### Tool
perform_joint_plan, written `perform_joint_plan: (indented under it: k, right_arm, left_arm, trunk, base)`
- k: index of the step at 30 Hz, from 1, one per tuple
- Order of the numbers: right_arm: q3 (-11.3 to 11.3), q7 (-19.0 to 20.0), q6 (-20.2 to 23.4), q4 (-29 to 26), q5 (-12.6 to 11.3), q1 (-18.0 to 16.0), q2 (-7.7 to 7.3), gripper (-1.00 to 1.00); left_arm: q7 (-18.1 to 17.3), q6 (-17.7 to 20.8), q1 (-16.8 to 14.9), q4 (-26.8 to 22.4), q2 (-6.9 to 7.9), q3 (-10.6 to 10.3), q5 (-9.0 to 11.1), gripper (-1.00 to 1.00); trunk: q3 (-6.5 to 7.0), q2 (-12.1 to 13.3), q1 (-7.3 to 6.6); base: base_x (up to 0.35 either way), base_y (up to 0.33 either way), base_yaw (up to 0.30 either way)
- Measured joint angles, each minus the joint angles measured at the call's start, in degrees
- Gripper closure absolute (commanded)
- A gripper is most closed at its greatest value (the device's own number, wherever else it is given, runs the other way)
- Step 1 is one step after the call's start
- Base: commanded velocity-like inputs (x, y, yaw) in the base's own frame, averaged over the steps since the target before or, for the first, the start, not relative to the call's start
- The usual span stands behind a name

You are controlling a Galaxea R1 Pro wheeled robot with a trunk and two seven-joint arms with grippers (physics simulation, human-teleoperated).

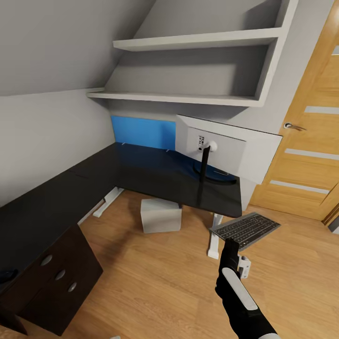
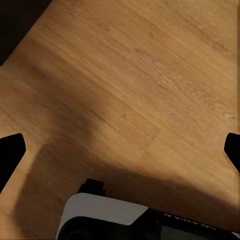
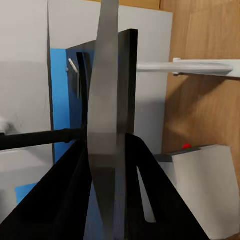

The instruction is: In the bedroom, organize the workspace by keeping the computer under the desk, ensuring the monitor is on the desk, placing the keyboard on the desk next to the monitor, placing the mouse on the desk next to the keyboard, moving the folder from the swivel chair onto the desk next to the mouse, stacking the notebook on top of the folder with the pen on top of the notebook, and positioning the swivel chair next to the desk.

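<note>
My right end effector (image 1: 234,244) is clamped on the near edge of the keyboard (image 1: 246,229), holding it in the air off the corner of the black table (image 1: 141,172), over the wood floor (image 1: 155,278). The monitor (image 1: 226,148) stands on that table, white back toward me. My left end effector (image 2: 120,150) has its fingers spread wide apart over bare floor

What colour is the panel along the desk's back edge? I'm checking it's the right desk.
Bright blue; the panel behind the black desk shows best in the head view.
</note>
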Motion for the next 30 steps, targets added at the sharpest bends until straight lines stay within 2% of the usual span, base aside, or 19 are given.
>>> perform_joint_plan:
  k: [5,8,10,11,12,14,22,24,25,27,30]
  right_arm:
    - [0.0,0.4,0.0,-0.1,0.1,0.0,-0.15,1.00]
    - [-0.2,2.3,-0.1,-0.1,0.6,0.0,-0.14,1.00]
    - [-1.6,5.1,-0.1,-0.1,0.6,0.0,-0.11,1.00]
    - [-4.9,9.3,-0.1,0.1,0.6,0.0,0.07,1.00]
    - [-5.7,10.0,-0.2,0.0,0.9,0.0,0.09,1.00]
    - [-6.5,10.6,-0.1,0.1,-0.1,0.0,0.06,1.00]
    - [-7.0,10.9,-1.1,0.2,0.4,0.0,0.00,1.00]
    - [-7.0,10.9,-3.2,0.3,0.4,0.0,-0.01,1.00]
    - [-6.6,10.9,-5.6,0.3,0.4,0.0,-0.02,1.00]
    - [-6.5,11.0,-5.9,0.3,0.5,0.0,-0.01,1.00]
    - [-6.4,11.0,-5.9,0.3,0.4,0.0,-0.01,1.00]
  left_arm:
    - [0.0,0.0,0.0,0.0,0.00,-0.2,0.0,-1.00]
    - [0.0,0.0,0.0,0.0,0.00,-0.2,0.0,-1.00]
    - [0.0,0.1,0.0,0.1,0.00,-0.3,0.0,-1.00]
    - [0.0,0.1,0.0,0.0,0.00,-0.3,0.0,-1.00]
    - [0.0,0.1,0.0,0.0,0.00,-0.2,0.0,-1.00]
    - [0.0,0.1,0.0,0.1,0.00,-0.2,0.0,-1.00]
    - [-0.1,0.1,0.0,0.1,-0.05,-0.6,0.0,-1.00]
    - [0.0,0.1,0.0,0.1,-0.03,-2.0,0.0,-1.00]
    - [0.0,0.0,0.0,0.0,-0.01,-7.0,0.1,-1.00]
    - [0.1,0.0,0.0,0.0,-0.01,-8.7,0.2,-1.00]
    - [0.2,0.0,0.0,0.0,-0.01,-9.5,0.4,-1.00]
  trunk:
    - [0.00,0.0,0.00]
    - [0.00,0.0,0.00]
    - [0.00,0.0,0.01]
    - [0.00,0.0,0.02]
    - [0.00,0.0,0.03]
    - [0.00,0.0,0.03]
    - [0.00,0.0,0.03]
    - [0.00,0.0,0.03]
    - [0.00,0.0,0.03]
    - [0.00,0.0,0.03]
    - [-0.35,-0.8,0.46]
  base:
    - [0.315,-0.024,-0.001]
    - [0.287,-0.160,0.000]
    - [0.144,-0.122,0.000]
    - [0.040,-0.037,0.000]
    - [0.026,-0.024,0.000]
    - [0.010,-0.009,0.000]
    - [0.000,0.000,0.000]
    - [0.000,0.000,0.000]
    - [0.000,0.000,0.000]
    - [0.000,0.000,0.000]
    - [0.000,0.000,0.000]
